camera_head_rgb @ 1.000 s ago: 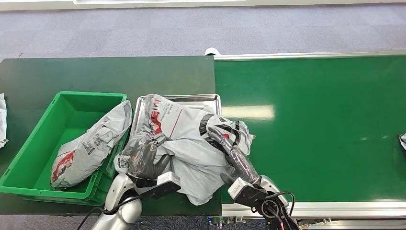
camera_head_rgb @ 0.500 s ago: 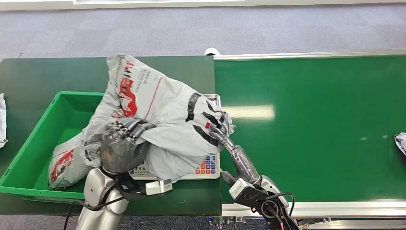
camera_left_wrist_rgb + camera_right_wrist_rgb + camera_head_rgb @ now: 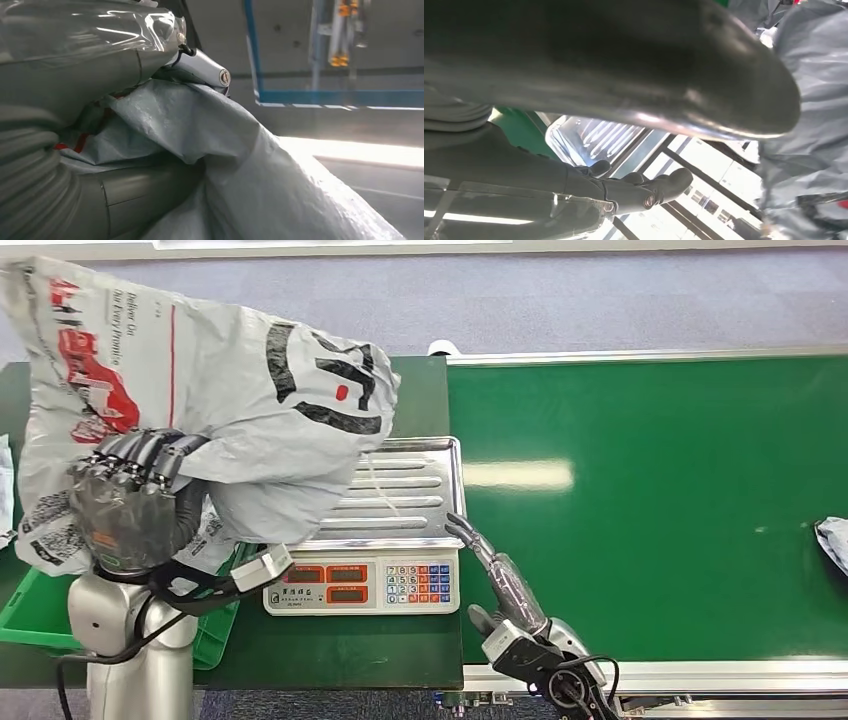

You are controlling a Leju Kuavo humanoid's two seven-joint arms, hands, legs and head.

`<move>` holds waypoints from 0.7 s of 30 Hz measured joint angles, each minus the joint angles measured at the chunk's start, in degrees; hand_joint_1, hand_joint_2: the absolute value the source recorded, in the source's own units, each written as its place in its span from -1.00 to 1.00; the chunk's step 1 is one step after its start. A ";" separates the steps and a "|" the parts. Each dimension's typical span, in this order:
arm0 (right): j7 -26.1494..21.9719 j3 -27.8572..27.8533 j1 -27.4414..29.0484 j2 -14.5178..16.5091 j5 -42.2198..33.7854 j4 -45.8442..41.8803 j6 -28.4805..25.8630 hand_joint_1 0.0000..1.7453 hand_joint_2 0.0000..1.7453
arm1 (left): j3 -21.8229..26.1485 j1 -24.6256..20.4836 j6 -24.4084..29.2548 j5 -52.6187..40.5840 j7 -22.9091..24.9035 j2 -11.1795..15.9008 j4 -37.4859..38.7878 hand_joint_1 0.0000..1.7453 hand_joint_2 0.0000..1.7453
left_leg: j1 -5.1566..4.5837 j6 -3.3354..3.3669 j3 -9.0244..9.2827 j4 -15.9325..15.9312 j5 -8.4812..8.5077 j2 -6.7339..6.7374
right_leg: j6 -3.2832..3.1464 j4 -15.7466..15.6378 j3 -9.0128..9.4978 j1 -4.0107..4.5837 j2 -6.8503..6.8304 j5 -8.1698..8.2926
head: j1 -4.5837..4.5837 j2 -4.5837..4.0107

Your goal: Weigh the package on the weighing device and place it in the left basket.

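Crinkled grey plastic mailer package (image 3: 230, 390) with red and black print; ribbed silver scale (image 3: 395, 502) with orange displays; dark green table (image 3: 340, 650).

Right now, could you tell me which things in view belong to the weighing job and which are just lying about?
Part of the job:
- large grey plastic mailer package, lifted by the left hand
- white scale with steel tray
- green plastic basket
- right hand, empty beside the scale

Lying about:
- grey parcel at the green belt's far edge
- pale bag by the table's edge
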 joint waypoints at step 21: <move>2.40 -3.20 6.48 0.69 5.86 -6.63 -0.27 -1.00 -1.00 | 2.30 0.45 -22.23 22.24 33.43 9.09 15.50 1.00 1.00 | -0.01 0.00 -0.01 -0.01 0.00 0.00 | -0.01 0.00 -0.01 -0.01 -0.02 -0.01 | 0.01 0.01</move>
